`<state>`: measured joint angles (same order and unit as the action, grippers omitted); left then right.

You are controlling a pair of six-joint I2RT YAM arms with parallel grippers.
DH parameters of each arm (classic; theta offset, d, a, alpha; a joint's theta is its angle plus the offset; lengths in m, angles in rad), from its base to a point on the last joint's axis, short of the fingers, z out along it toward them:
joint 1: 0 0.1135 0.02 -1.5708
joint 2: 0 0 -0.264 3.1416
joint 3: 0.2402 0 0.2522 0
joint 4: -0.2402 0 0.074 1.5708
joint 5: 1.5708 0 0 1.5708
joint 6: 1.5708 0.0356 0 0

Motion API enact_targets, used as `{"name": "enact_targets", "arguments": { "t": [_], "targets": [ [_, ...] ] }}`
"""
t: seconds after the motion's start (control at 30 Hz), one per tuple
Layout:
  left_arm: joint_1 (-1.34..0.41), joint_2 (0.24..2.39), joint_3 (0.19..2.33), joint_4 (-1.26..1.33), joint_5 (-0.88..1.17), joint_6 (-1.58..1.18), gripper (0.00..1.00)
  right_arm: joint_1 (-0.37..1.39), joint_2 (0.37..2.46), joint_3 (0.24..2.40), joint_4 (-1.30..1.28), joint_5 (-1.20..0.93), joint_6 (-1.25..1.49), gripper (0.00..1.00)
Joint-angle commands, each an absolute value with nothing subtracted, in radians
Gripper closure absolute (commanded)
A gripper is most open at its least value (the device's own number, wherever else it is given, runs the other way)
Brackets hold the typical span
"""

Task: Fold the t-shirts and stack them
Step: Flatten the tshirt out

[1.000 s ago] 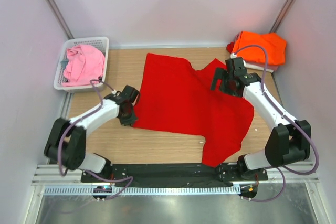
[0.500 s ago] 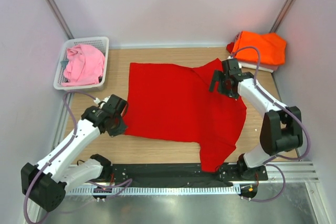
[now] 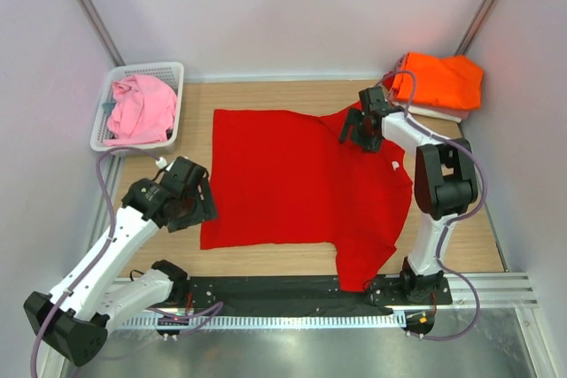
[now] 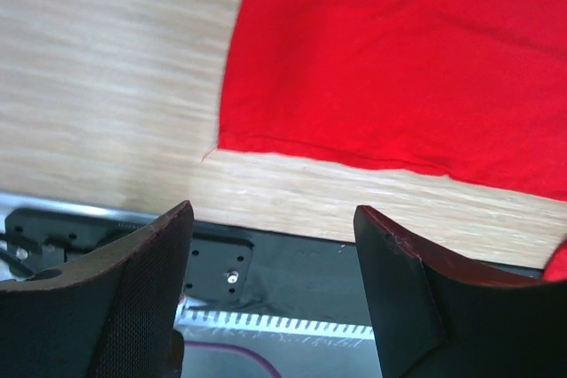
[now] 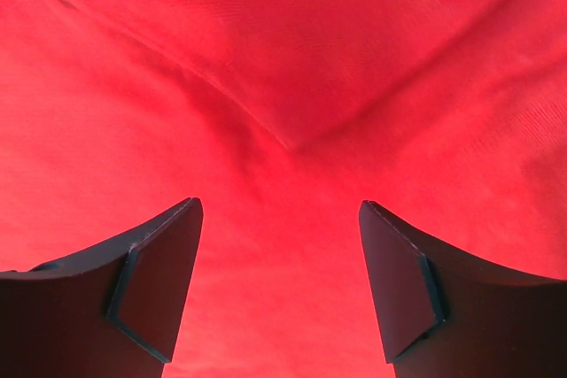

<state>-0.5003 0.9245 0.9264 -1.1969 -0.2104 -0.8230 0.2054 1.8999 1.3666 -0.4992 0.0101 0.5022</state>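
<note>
On the wooden table (image 3: 266, 258), the red shirt (image 3: 301, 174) lies spread almost flat between the two arms. Its near right part runs off the wood onto the black base plate (image 3: 266, 288). A small white mark (image 3: 394, 164) shows near its right side. The orange shirt (image 3: 440, 80) sits folded on a stack at the far right corner. The pink shirt (image 3: 137, 105) lies crumpled in the basket (image 3: 146, 68) at the far left.

Left gripper (image 3: 197, 205): just beside the near left corner of the red shirt. Its fingers (image 4: 133, 289) stand spread with nothing between them, and the hem (image 4: 337, 158) lies clear of both.

Right gripper (image 3: 357, 133): over the far right part of the red shirt, near the sleeve. Its fingers (image 5: 151, 281) also stand spread, and a raised crease (image 5: 288, 143) in the cloth sits ahead of the gap. Whether the tips touch the cloth cannot be told.

Handling, as judged: the cloth is light, soft and limp. It has no stiffness, so a lifted edge will sag and trail, and it will likely drag on the wood rather than slide freely. Nothing here is fragile. Take hold at a hem corner or a shoulder seam. Grip two corners of the same edge, one per arm, so that the edge remains straight when carried across.
</note>
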Motion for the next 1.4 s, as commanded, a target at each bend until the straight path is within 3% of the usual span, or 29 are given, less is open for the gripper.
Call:
{"name": "enact_targets", "arguments": {
  "t": [0.0,0.1,0.33,0.77,1.13,1.37],
  "targets": [
    [-0.503,0.948,0.995,-1.098,-0.176,-0.695,0.26,0.202,1.94,1.454,-0.466,-0.015,0.532,0.23],
    [-0.503,0.997,1.035,-1.104,-0.242,-0.617,0.26,0.202,1.985,1.503,-0.48,-0.005,0.538,0.27],
    [-0.502,0.988,0.973,-0.962,-0.112,-0.574,0.28,0.202,2.071,1.591,-0.515,0.04,0.546,0.37],
    [-0.502,0.93,0.962,-0.948,-0.127,-0.581,0.29,0.204,1.985,1.494,-0.505,0.081,0.571,0.38],
    [-0.502,0.927,0.959,-0.948,-0.135,-0.586,0.29,0.213,2.042,1.551,-0.511,0.077,0.571,0.39],
    [-0.502,0.925,0.959,-0.948,-0.143,-0.589,0.3,0.212,2.086,1.629,-0.529,0.071,0.568,0.48]
  ]
}}
